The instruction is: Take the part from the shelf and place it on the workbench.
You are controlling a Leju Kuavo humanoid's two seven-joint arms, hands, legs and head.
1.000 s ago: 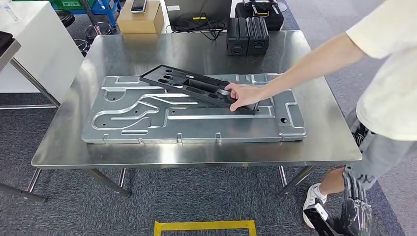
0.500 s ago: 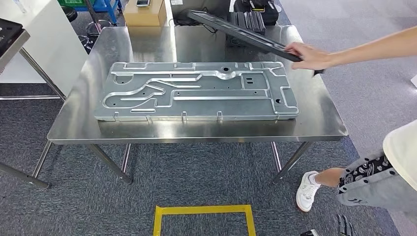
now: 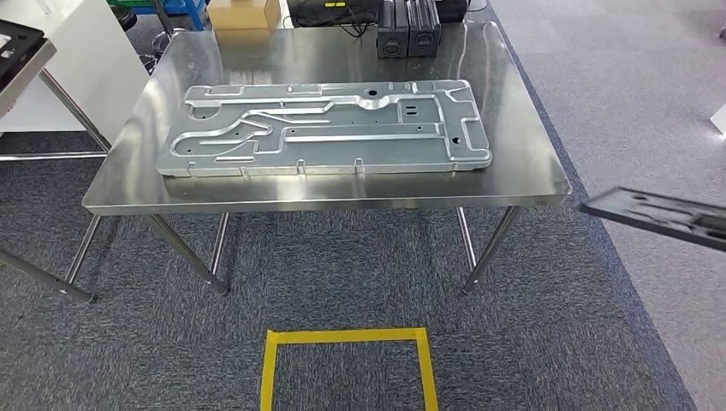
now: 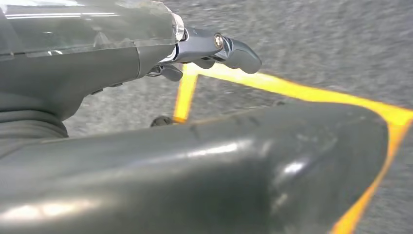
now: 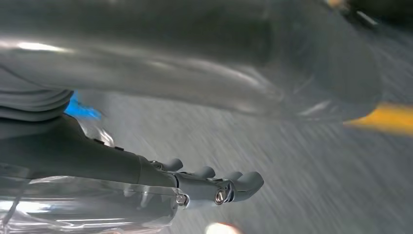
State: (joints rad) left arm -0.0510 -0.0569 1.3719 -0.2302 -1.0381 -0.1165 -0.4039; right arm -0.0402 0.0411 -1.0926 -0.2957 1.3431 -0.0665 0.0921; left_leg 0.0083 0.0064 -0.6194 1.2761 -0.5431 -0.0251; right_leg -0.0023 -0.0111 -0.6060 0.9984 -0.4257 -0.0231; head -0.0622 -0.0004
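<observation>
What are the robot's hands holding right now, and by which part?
Nothing. The left hand and right hand both hang over the carpet with fingers extended and nothing in them.

The robot's left hand (image 4: pixel 160 63) hangs above a grey speckled carpet floor (image 4: pixel 316 44). Its thick grey thumb (image 4: pixel 204 170) lies broad across the near part of the picture, and its darker fingers (image 4: pixel 234 51) reach out straight, apart from the thumb, with nothing between them. On the carpet, a line of yellow tape (image 4: pixel 292 92) runs beyond the thumb and bends at a corner just under the fingers. A small dark round thing near that corner is too unclear to name.
</observation>
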